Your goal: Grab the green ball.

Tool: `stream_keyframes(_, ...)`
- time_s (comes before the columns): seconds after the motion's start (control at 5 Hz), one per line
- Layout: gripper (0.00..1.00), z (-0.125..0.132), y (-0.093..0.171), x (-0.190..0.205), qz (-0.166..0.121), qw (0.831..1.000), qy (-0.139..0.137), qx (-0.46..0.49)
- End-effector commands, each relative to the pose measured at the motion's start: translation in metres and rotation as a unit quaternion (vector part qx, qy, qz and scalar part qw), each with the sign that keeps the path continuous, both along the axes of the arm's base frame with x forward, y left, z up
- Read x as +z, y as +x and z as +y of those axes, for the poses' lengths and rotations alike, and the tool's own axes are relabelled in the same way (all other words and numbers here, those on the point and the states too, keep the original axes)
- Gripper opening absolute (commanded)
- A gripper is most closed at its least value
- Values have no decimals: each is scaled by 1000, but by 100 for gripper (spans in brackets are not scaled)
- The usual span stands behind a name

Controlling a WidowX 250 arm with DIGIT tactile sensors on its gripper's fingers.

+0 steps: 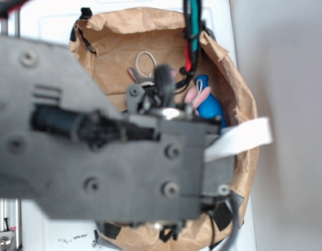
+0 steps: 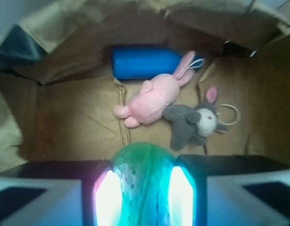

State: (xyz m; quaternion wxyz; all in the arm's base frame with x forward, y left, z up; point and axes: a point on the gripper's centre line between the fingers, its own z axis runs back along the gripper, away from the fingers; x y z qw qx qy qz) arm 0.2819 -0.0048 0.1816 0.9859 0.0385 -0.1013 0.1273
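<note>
Fingers (image 2: 107, 200) stand on either side of the green ball (image 2: 142, 181) in the wrist view, their bright inner pads pressed against its left and right flanks, so they appear clenched on it, though glare along the pads blurs the exact contact. That ball sits squarely between them at the bottom of the frame, its ribbed top showing above the pads. Beyond it, on the brown paper bag (image 2: 74, 117) floor, a pink plush bunny (image 2: 152, 99) lies just beside a grey plush bunny (image 2: 192, 123), with a blue bottle (image 2: 142, 61) behind them. From the exterior view, the arm (image 1: 124, 162) hides the ball.
</note>
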Motion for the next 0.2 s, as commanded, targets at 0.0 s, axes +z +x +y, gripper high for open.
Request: stream_keyframes(0.0,22,10,-7,24,-43,999,16,-22)
